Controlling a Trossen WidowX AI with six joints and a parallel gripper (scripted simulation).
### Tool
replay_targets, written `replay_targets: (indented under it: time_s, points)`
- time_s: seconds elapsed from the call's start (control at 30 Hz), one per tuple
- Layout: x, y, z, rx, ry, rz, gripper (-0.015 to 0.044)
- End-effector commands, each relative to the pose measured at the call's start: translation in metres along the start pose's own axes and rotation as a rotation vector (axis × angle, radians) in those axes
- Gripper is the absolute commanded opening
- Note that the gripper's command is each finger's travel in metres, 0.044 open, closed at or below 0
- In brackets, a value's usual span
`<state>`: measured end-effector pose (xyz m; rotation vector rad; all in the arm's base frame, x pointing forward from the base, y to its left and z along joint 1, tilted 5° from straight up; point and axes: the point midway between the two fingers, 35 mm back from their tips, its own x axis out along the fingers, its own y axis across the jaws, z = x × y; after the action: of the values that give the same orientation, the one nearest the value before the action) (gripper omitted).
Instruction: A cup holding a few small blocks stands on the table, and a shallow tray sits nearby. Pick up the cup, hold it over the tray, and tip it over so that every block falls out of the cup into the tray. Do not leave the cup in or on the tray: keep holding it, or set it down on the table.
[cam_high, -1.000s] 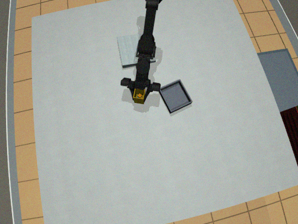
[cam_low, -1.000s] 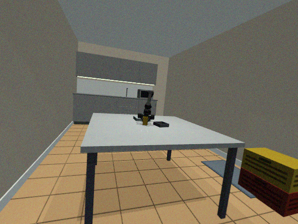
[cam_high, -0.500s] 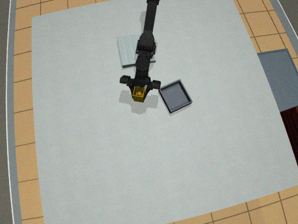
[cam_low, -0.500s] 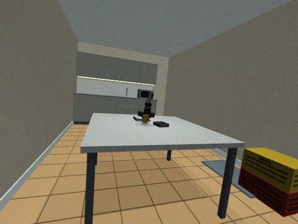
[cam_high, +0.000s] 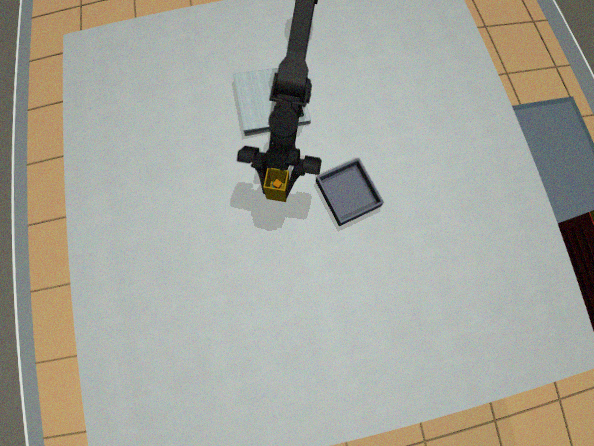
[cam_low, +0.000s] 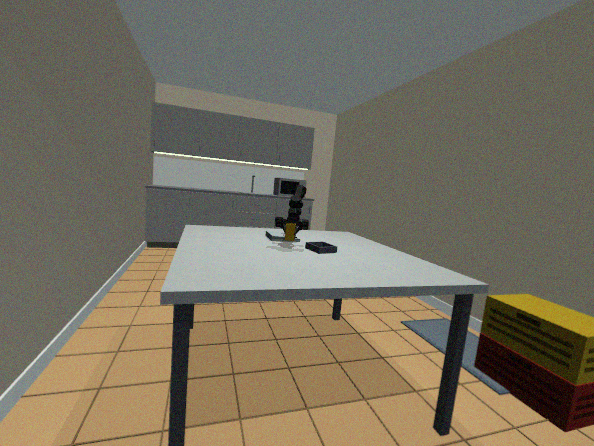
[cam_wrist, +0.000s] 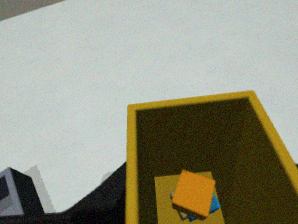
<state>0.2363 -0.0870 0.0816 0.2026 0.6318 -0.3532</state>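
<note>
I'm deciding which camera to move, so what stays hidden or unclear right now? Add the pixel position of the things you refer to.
- Block count: in the wrist view, the orange block (cam_high: 277, 183) (cam_wrist: 194, 193) covers those beneath.
- Cup (cam_high: 276, 193) (cam_low: 290, 232) (cam_wrist: 132, 160): near end cut off by the wrist view's lower edge.
- Board (cam_high: 254, 102) (cam_low: 272, 236): partly behind the arm (cam_high: 300, 40) (cam_low: 295, 210), top view.
- Blocks, exterior view: hidden by the cup's wall.

Kitchen fittings and crates beyond my station

From here I see a pale board (cam_high: 254, 102) (cam_low: 274, 235) lying flat. Past it, a microwave (cam_low: 289, 186) sits on a counter (cam_low: 200, 189) below grey wall cabinets (cam_low: 215, 135), with a lit strip (cam_low: 230, 160) beneath them. On the tiled floor (cam_low: 260, 390), I make out a yellow crate (cam_low: 540, 325) stacked on a red crate (cam_low: 530, 380), beside a blue-grey mat (cam_high: 555, 160) (cam_low: 440, 332).
</note>
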Motion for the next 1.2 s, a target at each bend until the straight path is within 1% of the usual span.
replay_targets:
  time_s: [0.0, 0.6, 1.17]
  points:
    - [-0.003, 0.002, 0.004, -0.005, -0.007, 0.008, 0.0]
    - [-0.003, 0.077, 0.019, -0.181, -0.01, 0.249, 0.0]
    - [-0.019, 0.156, 0.018, -0.349, -0.012, 0.489, 0.0]
